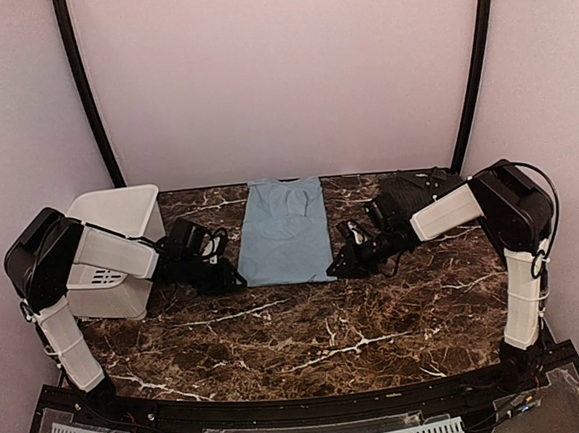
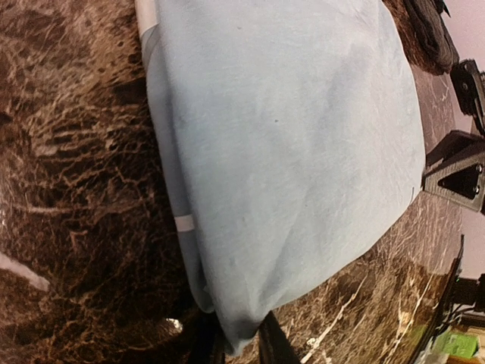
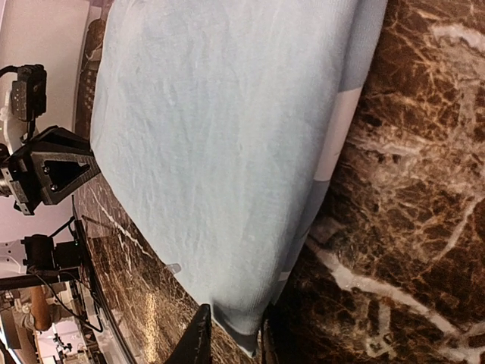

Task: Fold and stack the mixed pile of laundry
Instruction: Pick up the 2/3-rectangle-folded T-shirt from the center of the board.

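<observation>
Pinching the two near corners of the T-shirt (image 1: 286, 232), which lies flat as a long strip in the middle of the table (image 1: 309, 335): left gripper (image 1: 236, 279) on one corner, right gripper (image 1: 334, 270) on the other. Lift both evenly, keep the hem taut, carry it toward the collar, and lay edge on edge without dragging the lower layer. Afterward, reach for the black shirt (image 1: 407, 182), bunched at the far right.

Brown marble table (image 1: 309, 335), plain pale walls (image 1: 278, 67).
</observation>
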Robot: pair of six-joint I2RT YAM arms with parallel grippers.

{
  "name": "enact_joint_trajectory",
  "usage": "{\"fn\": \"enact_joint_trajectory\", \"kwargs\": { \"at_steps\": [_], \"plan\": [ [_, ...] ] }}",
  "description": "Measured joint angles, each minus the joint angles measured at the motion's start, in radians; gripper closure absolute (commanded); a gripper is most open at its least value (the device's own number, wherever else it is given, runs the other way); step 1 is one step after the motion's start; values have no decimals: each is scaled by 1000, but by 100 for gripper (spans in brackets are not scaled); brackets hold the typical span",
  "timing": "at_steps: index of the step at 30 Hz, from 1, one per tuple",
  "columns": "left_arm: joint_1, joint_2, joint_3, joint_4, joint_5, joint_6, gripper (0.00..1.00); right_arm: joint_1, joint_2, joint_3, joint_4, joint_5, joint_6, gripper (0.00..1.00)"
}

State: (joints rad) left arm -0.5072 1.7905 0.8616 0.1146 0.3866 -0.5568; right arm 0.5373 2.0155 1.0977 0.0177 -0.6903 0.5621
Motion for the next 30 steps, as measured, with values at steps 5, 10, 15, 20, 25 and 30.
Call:
{"fn": "enact_joint_trajectory", "kwargs": {
  "at_steps": [5, 10, 15, 20, 25, 30],
  "plan": [
    [0, 8, 0, 3, 7, -2, 100, 1, 0, -13, 1, 7, 8, 100],
    [0, 5, -14, 9, 18, -5, 100, 2, -5, -26, 2, 8, 13, 100],
    [-19, -66, -76, 6, 29, -14, 100, 13, -71, -95, 4, 9, 23, 100],
    [-82, -187, -164, -17, 41, -46, 100, 60, -207, -214, 8, 17, 56, 100],
    [-153, -369, -261, -76, 47, -93, 100, 140, -358, -347, 5, 37, 124, 100],
    [-159, -499, -259, -164, 24, -114, 100, 163, -457, -335, -84, 79, 146, 100]
  ]
}}
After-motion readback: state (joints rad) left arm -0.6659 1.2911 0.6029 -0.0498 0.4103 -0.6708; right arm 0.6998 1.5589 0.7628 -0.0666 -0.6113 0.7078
